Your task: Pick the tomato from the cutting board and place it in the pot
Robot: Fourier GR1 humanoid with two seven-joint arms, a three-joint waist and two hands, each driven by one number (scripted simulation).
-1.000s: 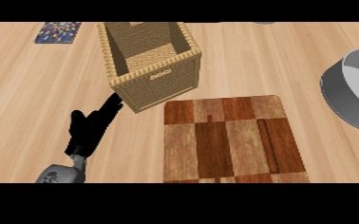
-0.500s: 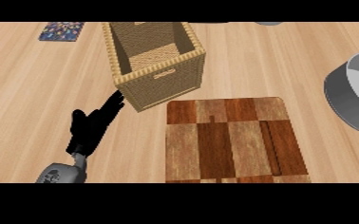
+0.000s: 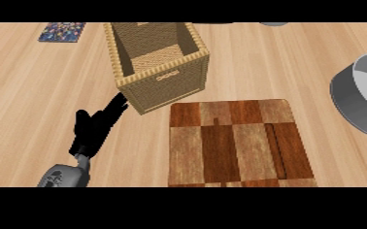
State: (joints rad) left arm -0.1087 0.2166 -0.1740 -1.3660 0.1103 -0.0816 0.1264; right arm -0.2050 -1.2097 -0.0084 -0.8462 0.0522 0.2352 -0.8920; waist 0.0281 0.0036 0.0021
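The wooden cutting board (image 3: pixel 237 143) lies at the lower middle of the counter, a patchwork of light and dark planks, with no tomato visible on it. Part of the grey pot (image 3: pixel 351 97) shows at the right edge, cut off by the view. My left hand (image 3: pixel 97 128) rests open on the counter at the lower left, its straight fingers pointing up toward the base of a wicker basket (image 3: pixel 158 65). The right hand does not show.
The tall woven wicker basket stands just behind the board's left corner. A small patterned item (image 3: pixel 62 31) lies at the far left back. A grey object (image 3: pixel 275 24) peeks in at the top edge.
The whole view has shifted slightly; the board and basket sit a little further right and lower than before. The left hand keeps its pose.
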